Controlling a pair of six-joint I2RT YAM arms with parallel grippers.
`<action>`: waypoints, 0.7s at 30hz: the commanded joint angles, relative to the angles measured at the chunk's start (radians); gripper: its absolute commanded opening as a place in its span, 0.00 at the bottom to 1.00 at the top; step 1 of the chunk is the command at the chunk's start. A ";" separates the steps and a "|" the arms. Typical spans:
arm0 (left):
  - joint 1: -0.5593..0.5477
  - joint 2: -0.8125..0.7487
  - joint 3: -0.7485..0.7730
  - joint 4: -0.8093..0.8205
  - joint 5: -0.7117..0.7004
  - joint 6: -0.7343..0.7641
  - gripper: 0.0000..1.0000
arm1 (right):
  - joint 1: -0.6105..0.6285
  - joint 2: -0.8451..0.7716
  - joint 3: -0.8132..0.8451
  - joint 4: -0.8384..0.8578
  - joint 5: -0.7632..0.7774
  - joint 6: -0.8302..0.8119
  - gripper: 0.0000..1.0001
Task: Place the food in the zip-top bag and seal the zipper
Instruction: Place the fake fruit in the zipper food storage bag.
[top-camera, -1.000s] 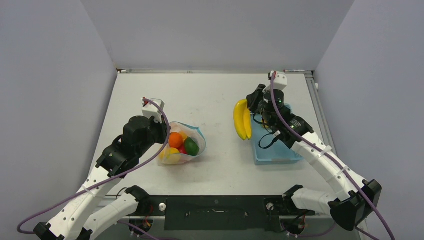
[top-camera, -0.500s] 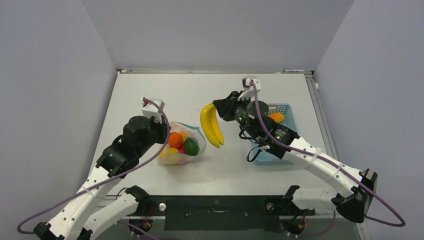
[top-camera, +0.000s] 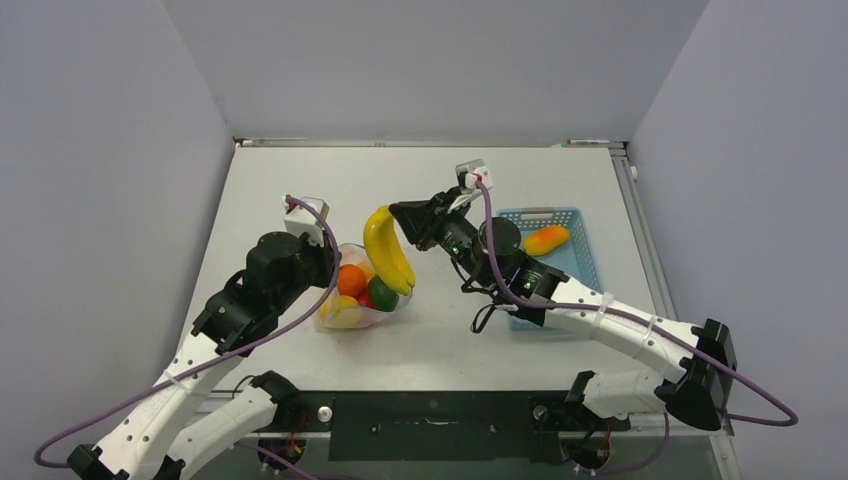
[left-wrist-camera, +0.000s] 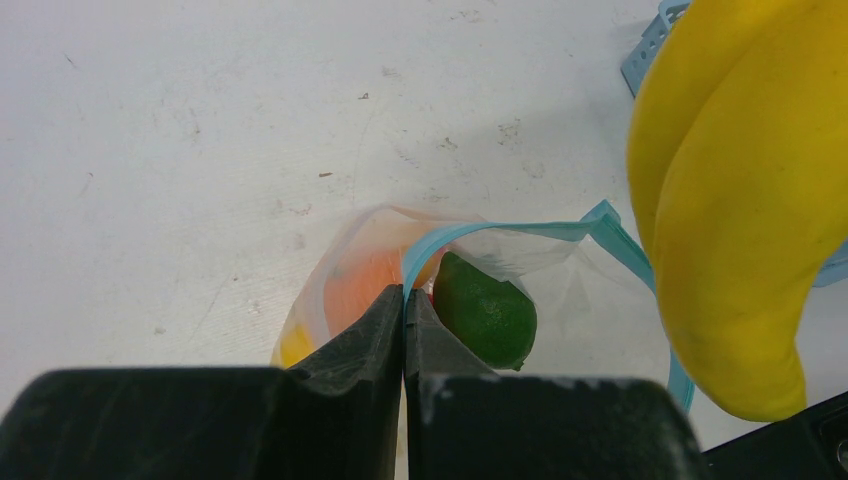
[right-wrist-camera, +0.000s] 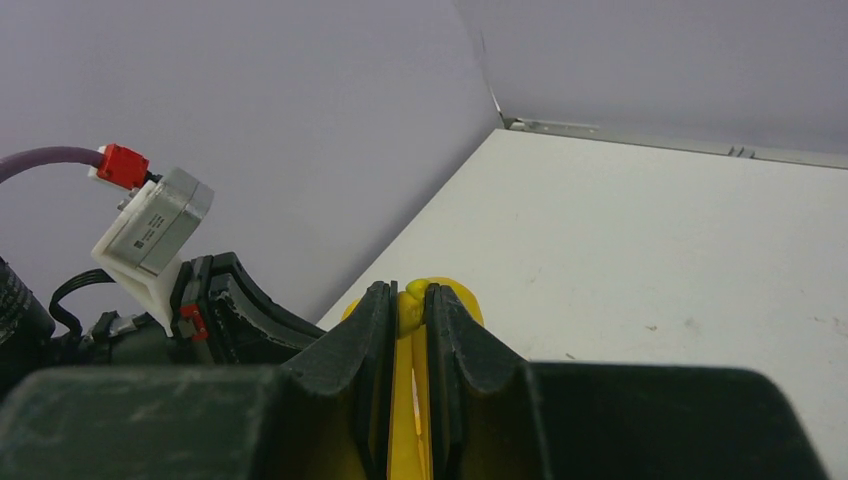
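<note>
The bananas (top-camera: 388, 252) are plain yellow. The zip-top bag (left-wrist-camera: 565, 275) is clear, its zipper (left-wrist-camera: 500, 232) light blue, and shows a green fruit (left-wrist-camera: 485, 312). The mesh basket (top-camera: 580, 272) is light blue.

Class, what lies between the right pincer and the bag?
The bananas, clamped in the right pincer, hang at the bag's mouth; the top view shows it.

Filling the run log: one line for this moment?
left pincer shut on zipper | right pincer holds bananas at bag | one fruit in basket
</note>
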 joint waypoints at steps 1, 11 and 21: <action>0.005 -0.014 0.001 0.046 -0.003 -0.006 0.00 | 0.008 0.021 -0.044 0.238 -0.055 -0.037 0.05; 0.005 -0.014 0.001 0.047 0.004 -0.005 0.00 | 0.016 0.097 -0.149 0.505 -0.149 -0.078 0.05; 0.005 -0.014 0.003 0.045 0.003 -0.020 0.00 | 0.066 0.104 -0.257 0.629 -0.205 -0.148 0.05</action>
